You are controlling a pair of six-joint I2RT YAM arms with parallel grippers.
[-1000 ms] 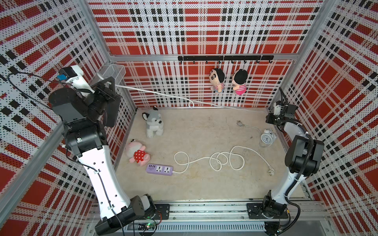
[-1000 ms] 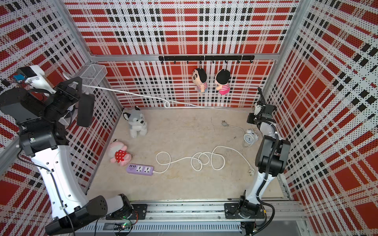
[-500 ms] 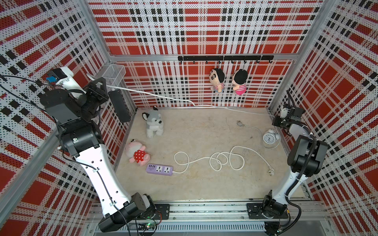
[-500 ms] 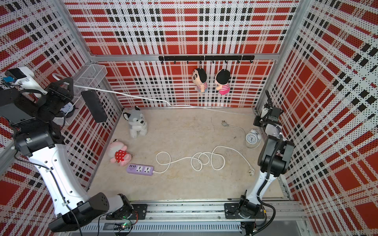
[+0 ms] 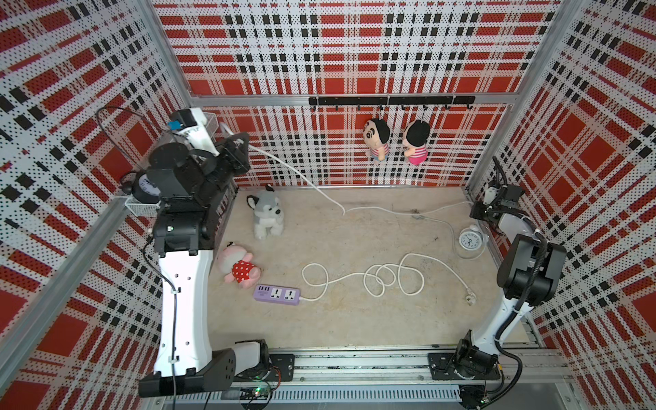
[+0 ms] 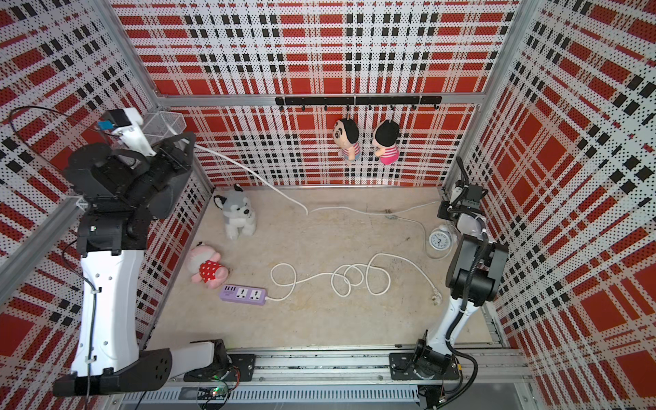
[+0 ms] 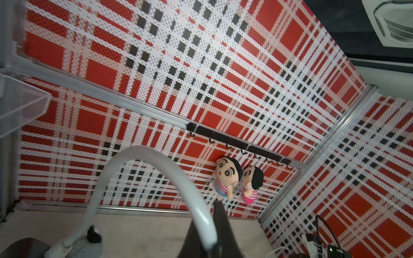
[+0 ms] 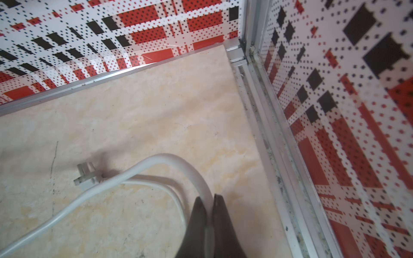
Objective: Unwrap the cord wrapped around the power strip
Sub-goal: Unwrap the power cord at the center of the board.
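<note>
The left gripper [image 5: 243,138], raised in the upper left of both top views, has its jaws clamped on the white cord [image 7: 145,150]. In the left wrist view the cord arches up from between the dark fingers [image 7: 196,236] and drops to a rounded grey body in the lower left corner. In a top view a dark flat block, seemingly a black power strip [image 6: 168,197], hangs against the left arm. Whether any cord is wound round it cannot be told.

From the left gripper the cord slopes down to the floor at centre and runs to the right gripper [image 5: 477,211] at the right edge. In the right wrist view the jaws of the right gripper [image 8: 209,214] pinch the cord low over the floor's corner.

A purple power strip [image 5: 277,295] lies at lower centre with its lead [image 5: 413,254] in loose loops. A husky toy [image 5: 266,216] and a pink toy [image 5: 238,268] sit left of centre, and a clock [image 5: 469,240] stands at the right.
</note>
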